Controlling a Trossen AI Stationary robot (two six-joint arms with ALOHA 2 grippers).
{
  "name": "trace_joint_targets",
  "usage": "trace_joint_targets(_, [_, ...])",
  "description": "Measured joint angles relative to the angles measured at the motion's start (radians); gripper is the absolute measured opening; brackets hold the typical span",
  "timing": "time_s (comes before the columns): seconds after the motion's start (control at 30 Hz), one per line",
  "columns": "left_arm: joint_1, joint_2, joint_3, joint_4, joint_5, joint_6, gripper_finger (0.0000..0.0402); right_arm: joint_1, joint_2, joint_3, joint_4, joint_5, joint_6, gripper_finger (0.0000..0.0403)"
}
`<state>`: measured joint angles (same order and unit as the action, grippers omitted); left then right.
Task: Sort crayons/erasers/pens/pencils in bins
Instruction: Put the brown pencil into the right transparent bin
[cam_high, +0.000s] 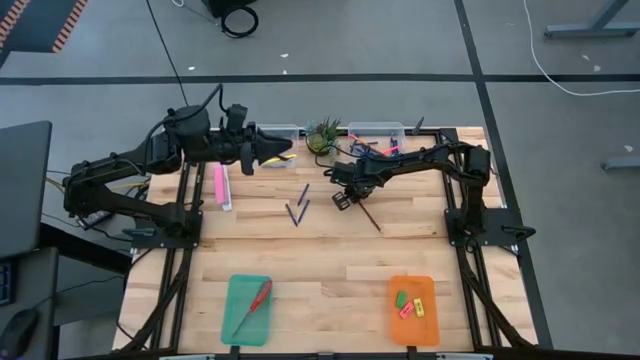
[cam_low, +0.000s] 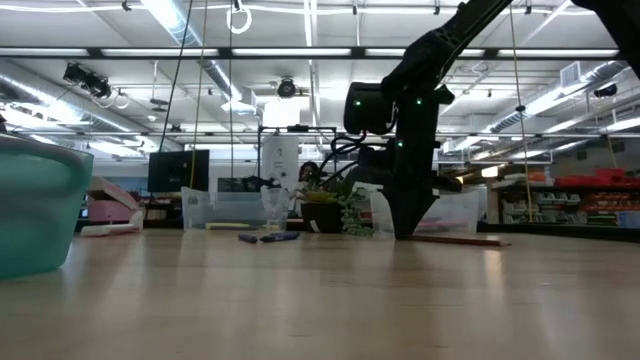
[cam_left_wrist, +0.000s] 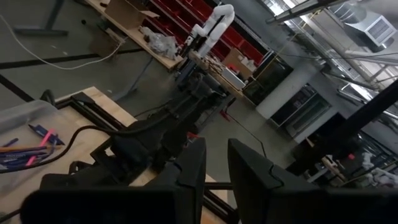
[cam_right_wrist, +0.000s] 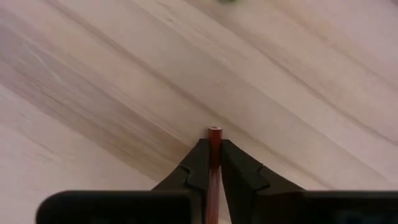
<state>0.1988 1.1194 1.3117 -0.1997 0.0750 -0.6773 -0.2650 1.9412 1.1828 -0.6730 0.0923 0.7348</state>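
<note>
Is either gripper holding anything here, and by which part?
The right gripper pinches a dark red pencil just behind one end. The left gripper holds nothing visible.

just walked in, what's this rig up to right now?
It's sorting stationery on the wooden table. The right gripper is down at the table, fingers closed on a thin reddish pencil that lies on the wood near the middle. The left gripper is raised over the left clear bin at the far edge; nothing shows between its fingers. Three blue pens lie loose mid-table. Erasers sit in the orange tray, a red-handled screwdriver in the teal tray.
</note>
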Motion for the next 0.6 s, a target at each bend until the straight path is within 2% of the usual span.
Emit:
trace_joint_targets(0.27, [-0.002,0.000,0.000,0.001,0.000,-0.011,0.0069,0.006,-0.065,0.024,-0.019,-0.004,-0.001,0.0038])
trace_joint_targets(0.6, [-0.002,0.000,0.000,0.001,0.001,-0.010,0.0068,-0.032,-0.221,0.037,-0.019,0.005,0.022,0.0038])
